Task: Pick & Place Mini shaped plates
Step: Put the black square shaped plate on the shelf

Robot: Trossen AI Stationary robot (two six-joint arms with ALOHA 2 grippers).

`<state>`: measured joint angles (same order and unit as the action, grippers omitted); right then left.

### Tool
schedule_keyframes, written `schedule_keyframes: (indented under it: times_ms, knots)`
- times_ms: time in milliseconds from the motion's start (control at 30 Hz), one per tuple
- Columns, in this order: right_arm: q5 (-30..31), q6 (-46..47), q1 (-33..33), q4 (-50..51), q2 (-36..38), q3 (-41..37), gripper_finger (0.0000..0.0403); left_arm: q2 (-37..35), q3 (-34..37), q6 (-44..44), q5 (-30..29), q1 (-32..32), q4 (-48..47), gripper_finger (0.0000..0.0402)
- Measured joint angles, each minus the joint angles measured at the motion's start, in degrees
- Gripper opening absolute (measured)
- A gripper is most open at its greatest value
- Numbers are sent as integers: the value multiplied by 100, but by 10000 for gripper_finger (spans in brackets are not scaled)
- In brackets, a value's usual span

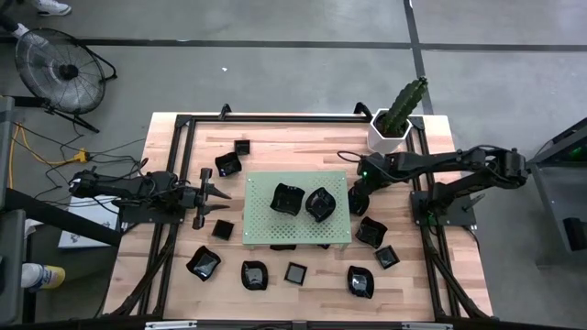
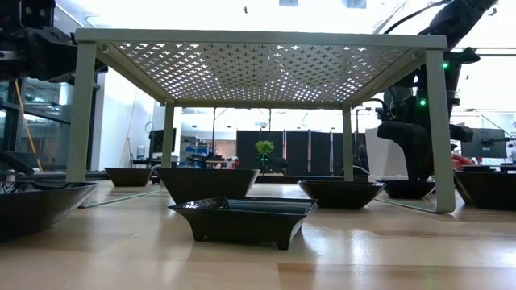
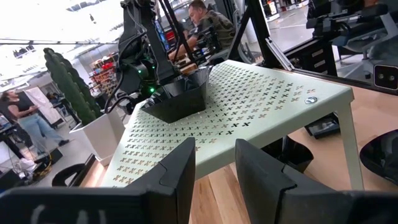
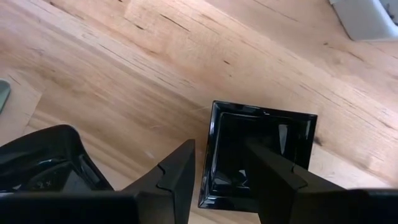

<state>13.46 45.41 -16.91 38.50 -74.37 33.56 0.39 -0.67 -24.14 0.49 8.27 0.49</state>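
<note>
Glossy black mini shaped plates (image 1: 204,263) lie scattered over the butcher-block table (image 1: 303,293), most of them ringing a green perforated board (image 1: 260,223) on legs. Two plates sit on top of the board: a petal-edged dish (image 1: 287,198) and a rounder dish (image 1: 319,203), side by side at its middle.

Right gripper (image 4: 217,171) is down low just off the board's edge, straight above a square plate (image 4: 292,134) on the bare wood. Its fingers (image 4: 177,171) stand parted; one finger (image 4: 273,174) overlaps the plate's near rim, the other hangs outside it. Whether they touch the rim, cannot tell. Nothing is gripped. A second, darker dish (image 4: 46,155) lies just beside that outer finger.

Left gripper (image 1: 213,194) waits on the opposite side of the board, level with the board top, fingers (image 3: 180,168) apart and empty, aimed across the perforated surface toward the dishes on it.

White hexagonal pot with a cactus (image 1: 393,124) stands at the table corner behind the right arm. People show in the room beyond the table.
</note>
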Motion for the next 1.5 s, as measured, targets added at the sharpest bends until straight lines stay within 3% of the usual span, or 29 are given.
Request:
schedule_keyframes:
  times_ms: [1000,1167,1500]
  knots:
    - [-55,15,2,-2,0,0,129,0,0,0,-1,0,1,111]
    - [-308,93,2,-420,4,-340,129,2,0,0,-2,0,1,111]
    - [-18,145,2,-662,15,-533,129,2,0,0,0,0,2,111]
